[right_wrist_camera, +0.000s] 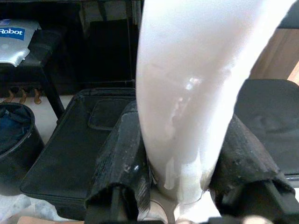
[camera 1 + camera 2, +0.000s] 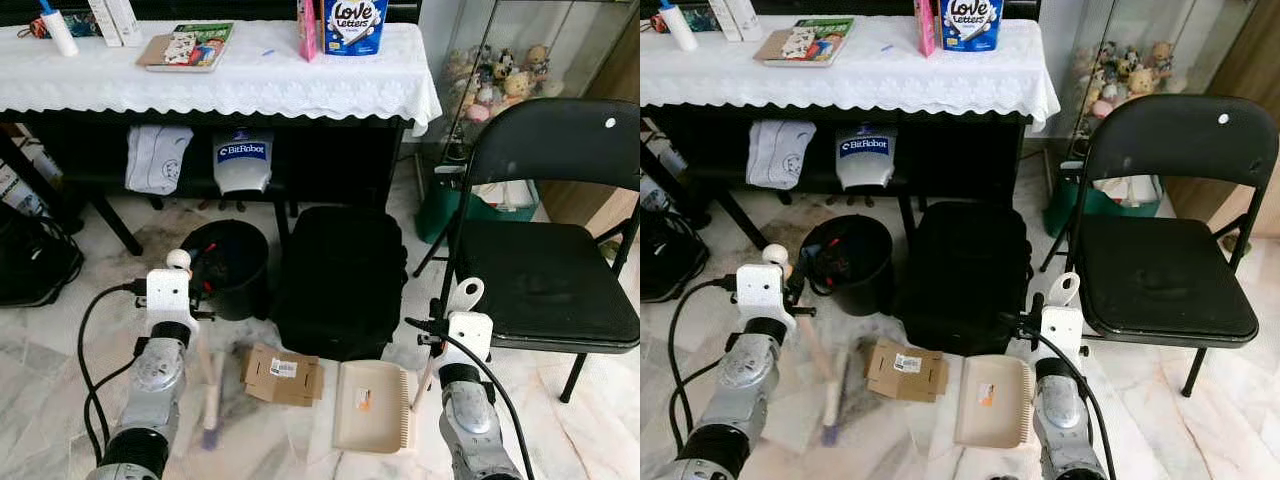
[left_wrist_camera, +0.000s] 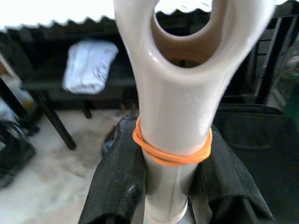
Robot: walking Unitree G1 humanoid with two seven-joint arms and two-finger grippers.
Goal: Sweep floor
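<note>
Your left pincer (image 3: 163, 186) clamps the broom handle (image 3: 175, 116), brush end (image 2: 210, 432) angled down; right pincer (image 1: 182, 182) clamps the dustpan (image 2: 372, 405), mouth facing frame left.

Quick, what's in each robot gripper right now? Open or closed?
Left gripper: closed on the broom handle.
Right gripper: closed on the dustpan handle, with the dustpan resting on the floor.
</note>
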